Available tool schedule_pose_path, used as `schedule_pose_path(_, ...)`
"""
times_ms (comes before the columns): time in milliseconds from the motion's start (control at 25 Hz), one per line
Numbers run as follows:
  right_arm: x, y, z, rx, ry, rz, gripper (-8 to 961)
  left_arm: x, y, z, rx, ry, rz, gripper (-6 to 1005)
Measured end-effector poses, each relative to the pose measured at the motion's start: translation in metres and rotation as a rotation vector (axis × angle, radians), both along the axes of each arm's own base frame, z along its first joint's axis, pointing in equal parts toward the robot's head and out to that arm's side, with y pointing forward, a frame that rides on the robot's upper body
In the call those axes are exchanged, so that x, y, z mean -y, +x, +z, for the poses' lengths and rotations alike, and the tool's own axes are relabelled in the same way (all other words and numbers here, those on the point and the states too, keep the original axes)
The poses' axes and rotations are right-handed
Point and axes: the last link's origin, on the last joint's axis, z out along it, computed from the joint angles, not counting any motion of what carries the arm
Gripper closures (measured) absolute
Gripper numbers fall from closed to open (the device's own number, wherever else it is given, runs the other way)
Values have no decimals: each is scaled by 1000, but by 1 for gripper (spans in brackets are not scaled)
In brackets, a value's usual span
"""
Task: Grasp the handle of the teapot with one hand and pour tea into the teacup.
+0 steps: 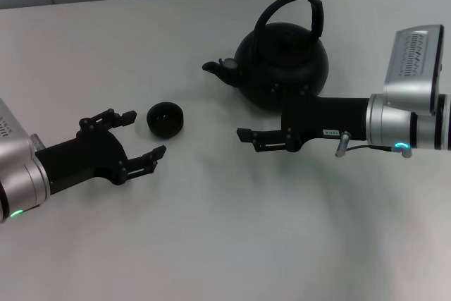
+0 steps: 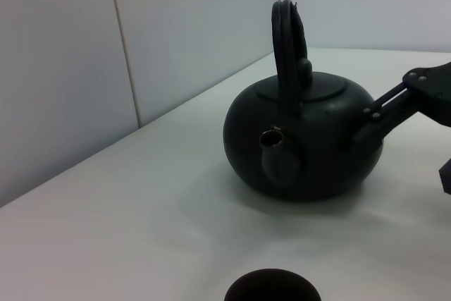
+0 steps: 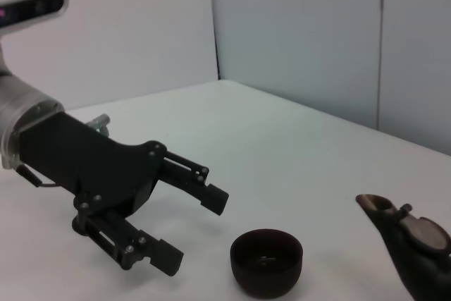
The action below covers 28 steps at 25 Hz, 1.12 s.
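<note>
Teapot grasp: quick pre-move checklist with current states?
1. teapot upright on the table: ok.
2. handle free, nothing over it: ok.
3. Spout points toward the teacup: ok.
4. teacup upright, apart from the teapot: ok.
5. left pincer open and beside the teacup, not touching it: ok.
6. right pincer lined up on the handle: not ok, it is low in front of the teapot body; it is open.
</note>
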Motion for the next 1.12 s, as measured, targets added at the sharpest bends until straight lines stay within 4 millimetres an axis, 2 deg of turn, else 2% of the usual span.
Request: schedule_pose_path(1120,1,-1,-1,-5,-9,2,127,0,-2,0,-7,-2,9,191)
